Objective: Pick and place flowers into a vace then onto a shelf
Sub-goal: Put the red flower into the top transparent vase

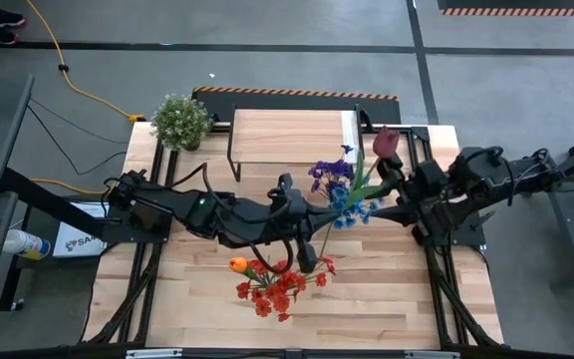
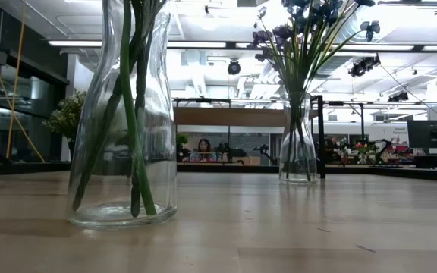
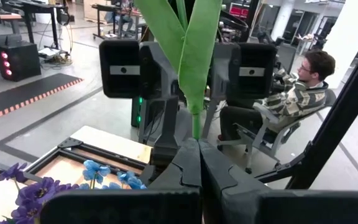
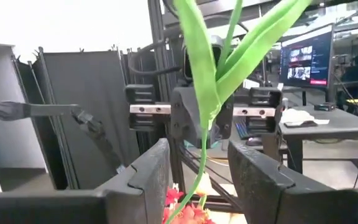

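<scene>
A maroon-bloomed flower (image 1: 387,142) with long green leaves (image 3: 191,43) hangs in the air over the table's right half. My left gripper (image 3: 199,149) is shut on it. My right gripper (image 4: 207,171) faces it from the right, open; its fingers stand on either side of the stem without touching. Purple and blue flowers (image 1: 335,184) stand in a glass vase (image 2: 298,144). Red and orange flowers (image 1: 272,284) stand in a nearer vase (image 2: 124,136). The shelf (image 1: 287,140) stands at the far edge. My left gripper pinches the maroon flower's green stem (image 3: 196,127) between its two fingers, just below where the leaves branch off. The fingers come level from the table's left and lie across the stem. The flower is lifted clear of the table, tilted, its bloom toward the far right.
A bushy potted plant (image 1: 180,120) sits at the far left corner beside the shelf. The shelf has a white strip (image 1: 352,135) at its right end. A seated person (image 3: 291,93) shows beyond the table's right side. Bare wood lies at the near right (image 1: 397,299).
</scene>
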